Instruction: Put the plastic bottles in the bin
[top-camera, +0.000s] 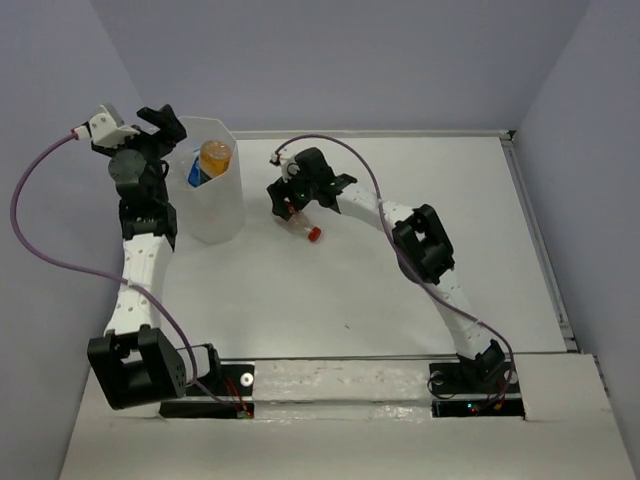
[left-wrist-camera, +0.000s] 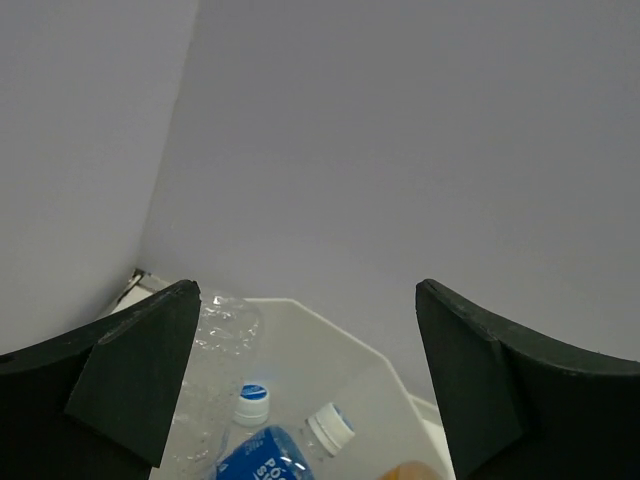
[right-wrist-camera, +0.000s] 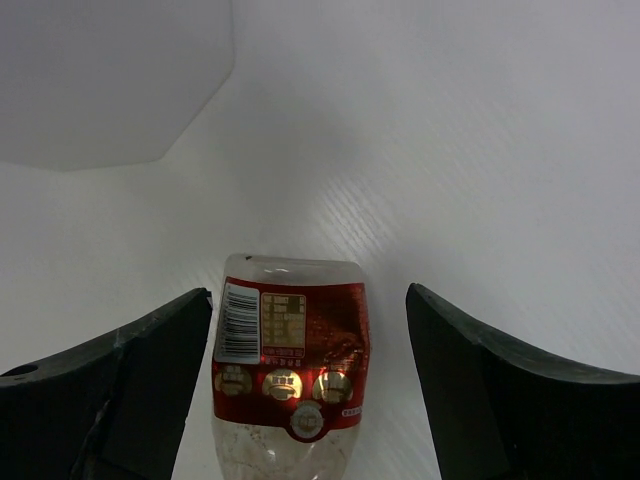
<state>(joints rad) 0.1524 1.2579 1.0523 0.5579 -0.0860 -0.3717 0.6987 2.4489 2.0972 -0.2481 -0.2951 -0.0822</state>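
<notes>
the white counter (top-camera: 400, 320) fills most of the top view, with grey walls round it. the left arm (top-camera: 140, 270) rises up the left side and the right arm (top-camera: 430, 250) bends in from the right towards the middle.

the bin (top-camera: 215, 215), a tall translucent white bucket with faceted walls, stands on the counter at the back left, just beside the left arm's wrist. the left fingers (top-camera: 165, 122) point about level above the bin's far left rim, spread wide with nothing between them; the left wrist view looks out past them, with the inside of the bin low in the picture.

inside the bin an orange bottle (top-camera: 215, 158) stands out at the top, with a blue-labelled bottle (top-camera: 196, 175) just left of it. the left wrist view also shows a crumpled clear bottle (left-wrist-camera: 215, 350) against the bin's wall and two white caps (left-wrist-camera: 252, 400) next to the blue label.

a red-labelled bottle (top-camera: 300, 222) lies on its side on the counter, right of the bin and apart from it. the right fingers (top-camera: 292, 203) are spread open over it, one on each side, with a gap showing between each finger and the bottle in the right wrist view. its small red cap (top-camera: 314, 235) points towards the near right in the top view.
</notes>
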